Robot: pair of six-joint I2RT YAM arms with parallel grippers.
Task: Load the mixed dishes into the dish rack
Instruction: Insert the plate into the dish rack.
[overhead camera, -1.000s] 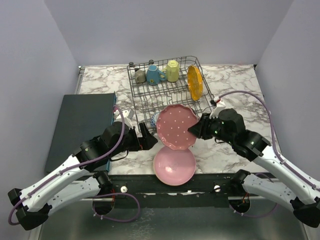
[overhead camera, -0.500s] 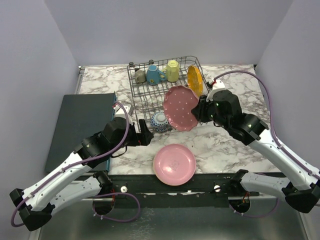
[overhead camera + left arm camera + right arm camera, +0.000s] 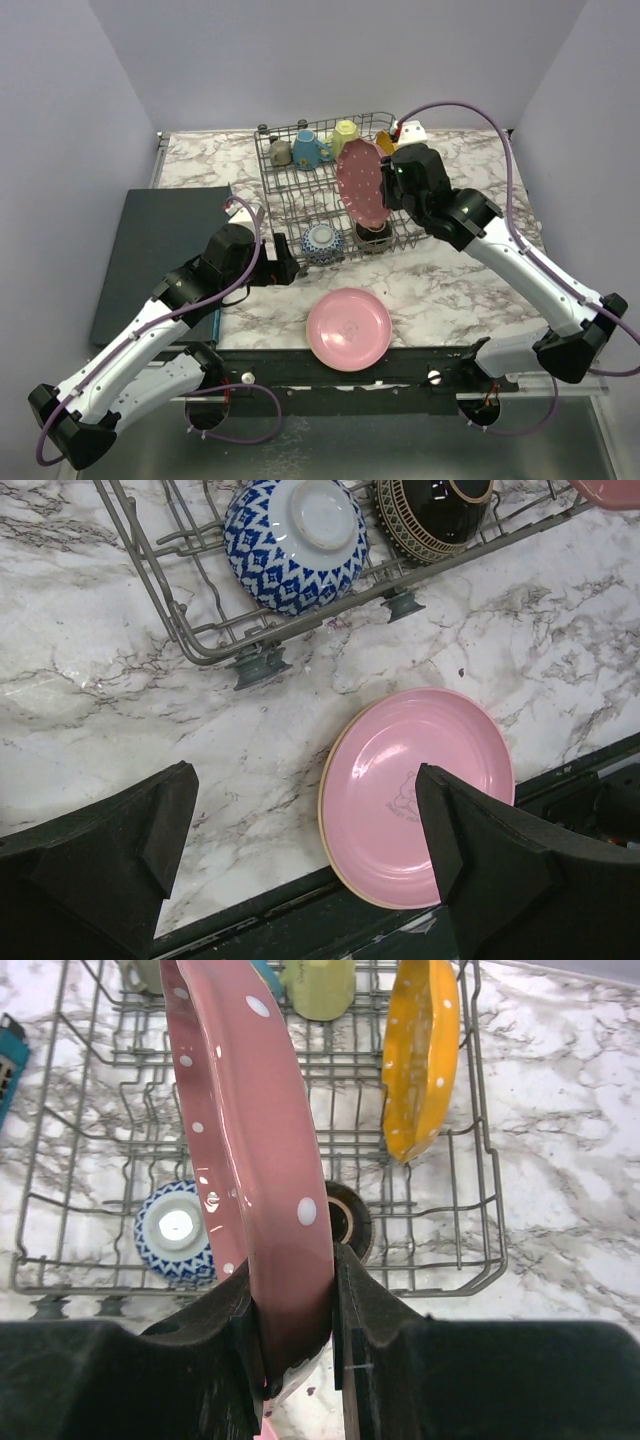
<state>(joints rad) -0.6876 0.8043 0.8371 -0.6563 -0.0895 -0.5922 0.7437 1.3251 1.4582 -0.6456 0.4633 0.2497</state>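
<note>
My right gripper (image 3: 392,186) (image 3: 292,1280) is shut on the rim of the pink white-dotted plate (image 3: 360,182) (image 3: 250,1130), which stands on edge above the middle of the dish rack (image 3: 290,205) (image 3: 480,1160). An orange dotted plate (image 3: 385,143) (image 3: 420,1055) stands upright in the rack, just right of the held plate. The rack also holds a blue patterned bowl (image 3: 322,241) (image 3: 295,540), a dark bowl (image 3: 372,236) (image 3: 432,515), and grey (image 3: 281,152), blue (image 3: 308,150) and yellow (image 3: 345,138) mugs. A plain pink plate (image 3: 348,329) (image 3: 415,790) lies flat at the table's front edge. My left gripper (image 3: 285,270) (image 3: 310,850) hangs open to its left, empty.
A dark flat mat (image 3: 160,250) covers the table's left side. Marble tabletop (image 3: 470,290) shows to the right of the rack and in front of it. Grey walls close in on three sides. A black rail (image 3: 400,372) runs along the near edge.
My right gripper has carried the dotted plate from the rack's front edge back over the rack, turning it from tilted to on edge. The left gripper drew back slightly to the left.
</note>
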